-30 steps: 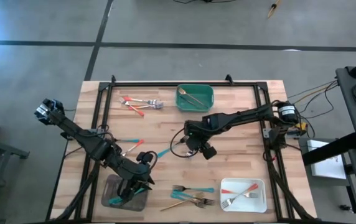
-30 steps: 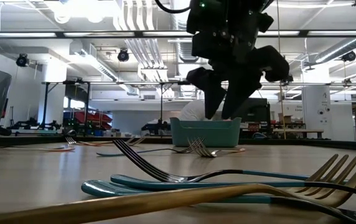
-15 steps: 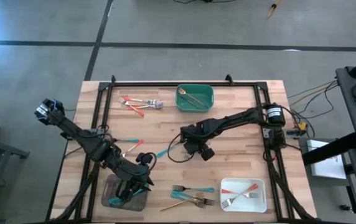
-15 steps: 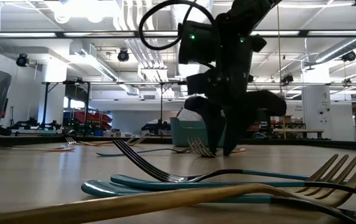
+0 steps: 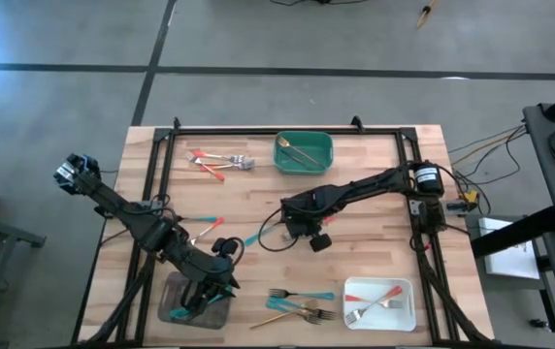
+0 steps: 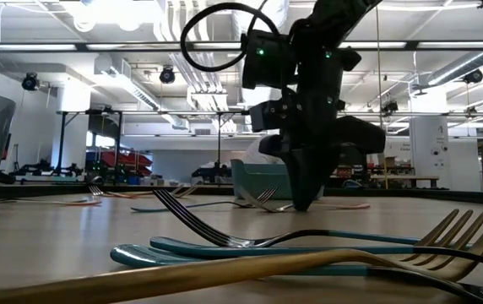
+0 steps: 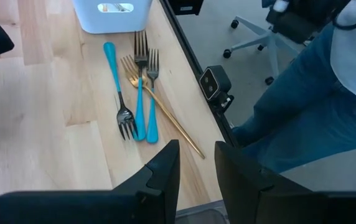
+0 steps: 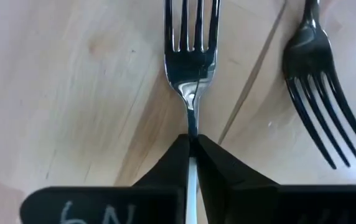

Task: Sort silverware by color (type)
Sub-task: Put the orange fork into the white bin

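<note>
My right gripper (image 5: 291, 229) is down at the middle of the table, shut on a fork (image 8: 190, 43) whose metal head lies flat on the wood; its handle sticks out past the fingers. A second fork (image 8: 318, 68) lies beside it. My left gripper (image 5: 206, 295) hovers open and empty over the grey tray (image 5: 176, 308), which holds a teal piece (image 5: 221, 299). Teal and gold forks (image 7: 137, 93) lie near the table's near edge. The white tray (image 5: 379, 302) holds red-handled forks, and the green tray (image 5: 304, 152) holds a gold piece. My right gripper pinches the fork's thin neck (image 8: 192, 127), just behind the head, between its two fingertips (image 8: 179, 152). The fingers point down at the table (image 6: 301, 198) and lie along the fork. The fork's head rests flat on the table.
Red-handled pieces (image 5: 214, 160) lie at the far left, and a red and a teal piece (image 5: 205, 227) lie left of centre. A teal handle (image 5: 255, 237) lies just left of my right gripper. A person in jeans (image 7: 302, 106) is beyond the table's near edge.
My right gripper has come down to the table top, shifting a little toward the table's left edge, and has shut its fingers on the fork's neck. The fork stays flat on the wood.
</note>
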You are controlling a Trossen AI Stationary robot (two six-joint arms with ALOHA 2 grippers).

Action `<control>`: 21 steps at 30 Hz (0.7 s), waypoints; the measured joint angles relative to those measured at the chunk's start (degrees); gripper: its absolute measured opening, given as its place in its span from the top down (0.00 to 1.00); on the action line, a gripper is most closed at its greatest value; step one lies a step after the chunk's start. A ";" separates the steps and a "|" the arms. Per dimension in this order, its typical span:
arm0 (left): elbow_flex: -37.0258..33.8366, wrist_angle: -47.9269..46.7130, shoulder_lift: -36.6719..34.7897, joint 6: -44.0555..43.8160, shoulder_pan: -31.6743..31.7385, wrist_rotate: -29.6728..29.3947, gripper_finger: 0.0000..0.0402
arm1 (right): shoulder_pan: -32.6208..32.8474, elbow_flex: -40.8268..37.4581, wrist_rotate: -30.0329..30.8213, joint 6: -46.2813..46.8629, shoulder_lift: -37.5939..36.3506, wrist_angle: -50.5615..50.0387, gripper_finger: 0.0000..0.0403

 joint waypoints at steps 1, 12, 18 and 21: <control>0.00 0.01 0.00 0.00 -0.01 0.00 0.79 | -0.02 -0.12 -0.22 0.89 -0.94 -0.05 0.97; 0.00 0.02 0.00 -1.29 0.00 -0.07 0.79 | 3.13 -0.32 -0.47 17.48 -19.20 -9.27 0.98; 0.00 0.07 0.00 -1.32 0.00 -0.07 0.79 | 10.47 -5.05 -0.71 28.44 -30.86 -10.43 0.98; 0.00 0.06 0.00 -1.33 0.00 -0.07 0.79 | 16.77 -10.61 -0.76 35.84 -35.30 -9.99 0.98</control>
